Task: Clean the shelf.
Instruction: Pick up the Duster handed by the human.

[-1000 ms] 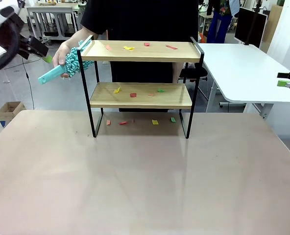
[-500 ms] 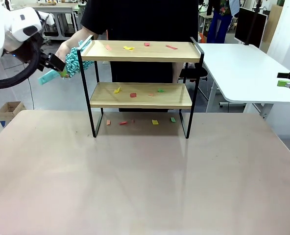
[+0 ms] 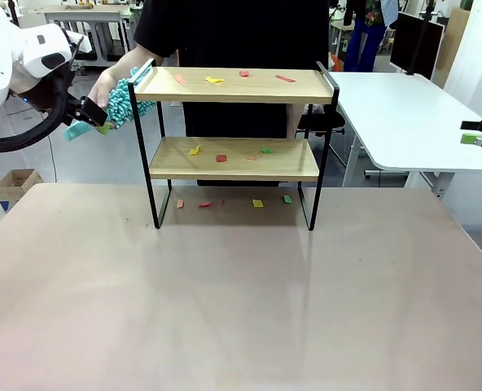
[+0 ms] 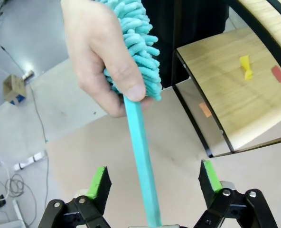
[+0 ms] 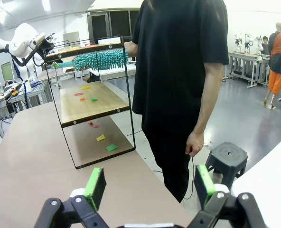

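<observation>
Beside the shelf, the left gripper has moved in, jaws spread astride the duster handle.

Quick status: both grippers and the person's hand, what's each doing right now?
Left gripper: open, jaws either side of the duster handle, not clamped.
Right gripper: open, empty.
Person's hand: holding the duster's fluffy head.

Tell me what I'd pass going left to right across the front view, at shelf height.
left gripper → teal duster → shelf → white side table → right gripper
</observation>
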`<move>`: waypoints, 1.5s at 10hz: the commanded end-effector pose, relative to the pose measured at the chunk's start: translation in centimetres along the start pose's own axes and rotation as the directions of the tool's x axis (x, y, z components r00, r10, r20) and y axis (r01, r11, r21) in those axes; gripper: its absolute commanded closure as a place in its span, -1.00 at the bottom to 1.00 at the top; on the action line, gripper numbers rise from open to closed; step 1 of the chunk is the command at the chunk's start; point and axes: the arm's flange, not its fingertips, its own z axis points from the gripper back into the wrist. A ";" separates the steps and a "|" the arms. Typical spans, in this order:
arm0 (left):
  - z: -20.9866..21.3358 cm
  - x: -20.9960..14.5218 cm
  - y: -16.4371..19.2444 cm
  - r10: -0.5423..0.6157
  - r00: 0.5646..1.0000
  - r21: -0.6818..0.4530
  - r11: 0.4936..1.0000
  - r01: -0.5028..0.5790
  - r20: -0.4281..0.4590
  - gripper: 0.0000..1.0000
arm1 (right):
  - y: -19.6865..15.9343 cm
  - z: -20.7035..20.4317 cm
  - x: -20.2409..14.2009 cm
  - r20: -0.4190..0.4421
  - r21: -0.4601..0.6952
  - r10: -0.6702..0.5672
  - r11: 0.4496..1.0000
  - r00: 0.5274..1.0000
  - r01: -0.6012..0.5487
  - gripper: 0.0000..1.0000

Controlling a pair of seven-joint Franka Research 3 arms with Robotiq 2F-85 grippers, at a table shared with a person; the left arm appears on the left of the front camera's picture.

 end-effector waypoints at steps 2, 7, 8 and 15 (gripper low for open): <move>0.5 0.4 0.2 0.018 0.999 0.045 0.999 -0.017 -0.027 1.00 | 0.1 -0.3 0.4 0.002 0.003 0.007 1.000 1.000 -0.007 -1.00; 0.4 0.5 0.3 0.055 0.997 0.055 0.997 -0.052 -0.061 1.00 | 0.1 -0.3 0.4 0.002 0.003 0.007 1.000 1.000 -0.007 -1.00; 0.4 0.5 0.4 0.079 0.995 0.064 0.995 -0.075 -0.067 1.00 | 0.1 -0.3 0.4 0.002 0.003 0.007 1.000 1.000 -0.007 -1.00; 0.5 0.9 0.8 0.209 0.975 0.129 0.971 -0.199 -0.069 1.00 | 0.1 -0.3 0.4 0.002 0.003 0.007 1.000 1.000 -0.007 -1.00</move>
